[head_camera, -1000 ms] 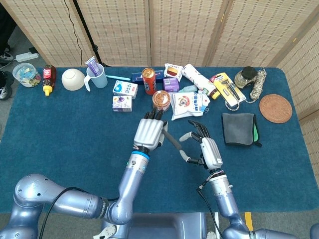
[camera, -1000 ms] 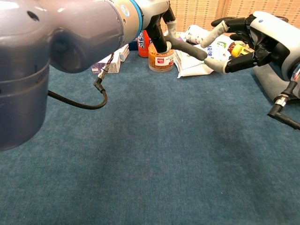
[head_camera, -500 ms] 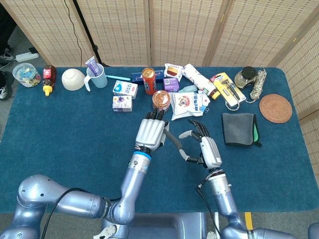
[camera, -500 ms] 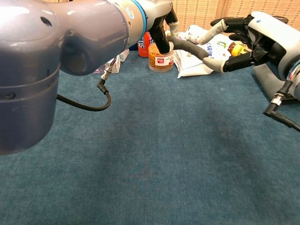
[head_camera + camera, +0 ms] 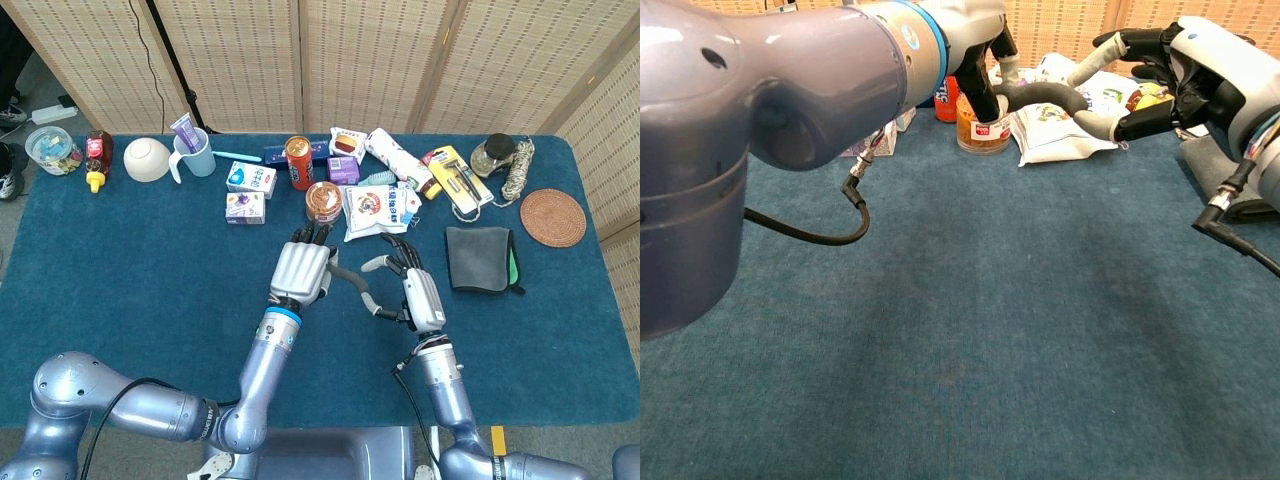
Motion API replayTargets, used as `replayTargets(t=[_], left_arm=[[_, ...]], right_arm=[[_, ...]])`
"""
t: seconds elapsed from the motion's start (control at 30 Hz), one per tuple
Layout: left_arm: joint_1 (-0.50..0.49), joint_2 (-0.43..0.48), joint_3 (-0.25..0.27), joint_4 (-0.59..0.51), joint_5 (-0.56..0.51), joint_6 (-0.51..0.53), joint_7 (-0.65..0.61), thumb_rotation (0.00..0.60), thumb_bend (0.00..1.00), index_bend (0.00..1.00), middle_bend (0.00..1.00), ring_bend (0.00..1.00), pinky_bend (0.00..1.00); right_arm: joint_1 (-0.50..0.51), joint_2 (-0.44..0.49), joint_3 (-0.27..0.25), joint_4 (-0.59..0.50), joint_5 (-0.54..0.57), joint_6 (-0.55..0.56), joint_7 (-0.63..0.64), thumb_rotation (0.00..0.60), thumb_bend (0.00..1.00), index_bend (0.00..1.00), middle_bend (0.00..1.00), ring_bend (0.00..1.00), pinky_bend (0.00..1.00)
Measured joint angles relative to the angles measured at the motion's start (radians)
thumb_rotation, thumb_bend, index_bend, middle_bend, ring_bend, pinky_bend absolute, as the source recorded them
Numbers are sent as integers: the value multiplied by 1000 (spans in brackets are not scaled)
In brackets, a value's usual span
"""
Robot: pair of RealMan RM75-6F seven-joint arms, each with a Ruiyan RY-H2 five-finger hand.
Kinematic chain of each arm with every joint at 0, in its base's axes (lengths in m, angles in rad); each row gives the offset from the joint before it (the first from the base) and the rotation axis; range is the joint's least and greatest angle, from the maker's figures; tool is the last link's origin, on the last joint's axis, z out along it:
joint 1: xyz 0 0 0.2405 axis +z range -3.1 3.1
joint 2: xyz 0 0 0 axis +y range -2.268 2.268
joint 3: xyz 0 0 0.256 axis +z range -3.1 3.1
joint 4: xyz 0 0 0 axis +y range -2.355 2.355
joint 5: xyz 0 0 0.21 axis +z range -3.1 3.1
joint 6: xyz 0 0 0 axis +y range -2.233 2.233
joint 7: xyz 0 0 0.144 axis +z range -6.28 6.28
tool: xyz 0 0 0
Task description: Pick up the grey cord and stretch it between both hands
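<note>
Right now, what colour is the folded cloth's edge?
Green, along the cloth's right side; clearest in the head view.

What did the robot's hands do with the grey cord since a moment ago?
The right hand moved a little further from the robot, toward the packets, so the grey cord between the two hands now bows in an arch instead of running straight. The left hand hardly shifted. Only the left hand holds the cord, as before; the right thumb just touches its end. The snack cup, white packet and everything else on the blue table stayed put.
</note>
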Motion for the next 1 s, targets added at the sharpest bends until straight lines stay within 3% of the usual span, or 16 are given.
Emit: replayTargets(t=[0.4,1.0], left_arm=[[-5,-10,-8,1,-6,-6,7,600,577,717,152,30,146],[-10,-17,-29,32,-13,-4,6,600,578,717,152,30,146]], right_arm=[[10,-1,17,9,18,-14,9,600,334,450,135,0,0],[11,29,-18,-6,6,-49,18,600,334,300,93,0,0]])
